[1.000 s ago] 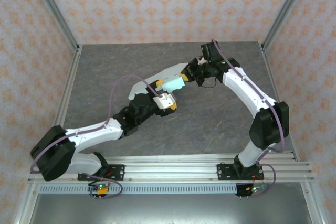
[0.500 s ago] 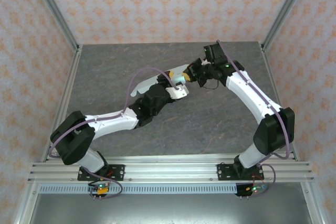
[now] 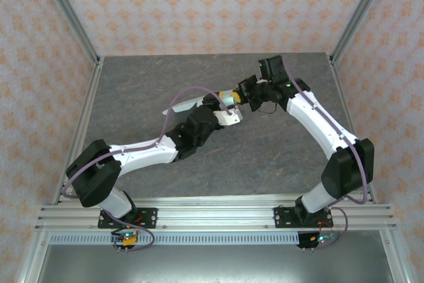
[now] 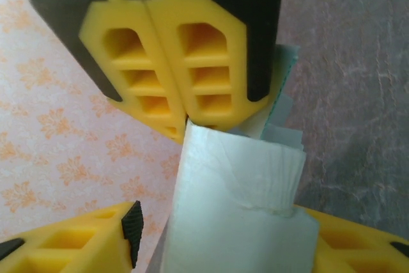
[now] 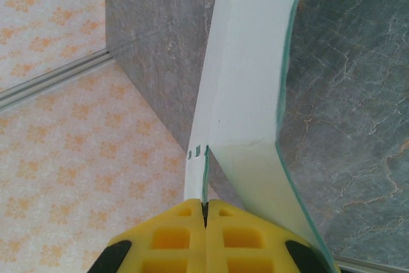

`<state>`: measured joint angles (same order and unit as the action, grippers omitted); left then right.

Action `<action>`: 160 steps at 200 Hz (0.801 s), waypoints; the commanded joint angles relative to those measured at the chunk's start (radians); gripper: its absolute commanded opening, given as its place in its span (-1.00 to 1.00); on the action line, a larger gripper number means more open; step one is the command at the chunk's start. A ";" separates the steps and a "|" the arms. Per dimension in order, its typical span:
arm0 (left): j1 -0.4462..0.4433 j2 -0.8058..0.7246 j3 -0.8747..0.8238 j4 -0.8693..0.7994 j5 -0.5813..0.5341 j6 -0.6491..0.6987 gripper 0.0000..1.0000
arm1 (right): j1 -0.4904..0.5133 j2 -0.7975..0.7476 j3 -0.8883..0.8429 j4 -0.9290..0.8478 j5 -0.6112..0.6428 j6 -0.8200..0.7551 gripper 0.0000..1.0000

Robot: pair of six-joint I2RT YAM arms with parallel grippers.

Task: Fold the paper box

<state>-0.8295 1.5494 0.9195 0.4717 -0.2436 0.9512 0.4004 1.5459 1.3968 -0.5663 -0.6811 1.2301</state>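
The paper box [image 4: 236,222], a bent sheet of pale card, is held over the middle of the table [image 3: 132,91]. The right gripper [image 5: 204,206], at the card's 3 o'clock, is clenched on its edge. The left gripper [image 4: 220,225], reaching in from 7 o'clock, straddles the card with jaws part-open, and one finger [image 4: 70,244] is just clear of it.

From my remote station I look down on a grey, marble-veined table [image 3: 146,84] under even light, boxed in by peach walls [image 3: 199,4] with orange floral motifs, aluminium posts [image 3: 69,11] at the corners, a slotted rail [image 3: 212,213] along the near edge.
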 commanded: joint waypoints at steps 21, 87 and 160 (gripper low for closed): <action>-0.001 -0.020 0.054 -0.048 -0.024 0.021 0.02 | -0.002 -0.062 -0.028 -0.010 -0.018 0.017 -1.00; 0.005 -0.007 0.104 -0.092 -0.015 0.038 -0.68 | -0.009 -0.115 -0.055 -0.028 -0.017 0.015 -0.62; 0.017 0.011 0.152 -0.181 0.004 -0.003 -1.00 | -0.062 -0.207 -0.129 -0.052 -0.004 0.027 -0.48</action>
<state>-0.8257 1.5505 1.0336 0.3256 -0.2401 0.9848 0.3573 1.3769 1.2884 -0.5766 -0.6872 1.2457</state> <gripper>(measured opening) 0.060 0.241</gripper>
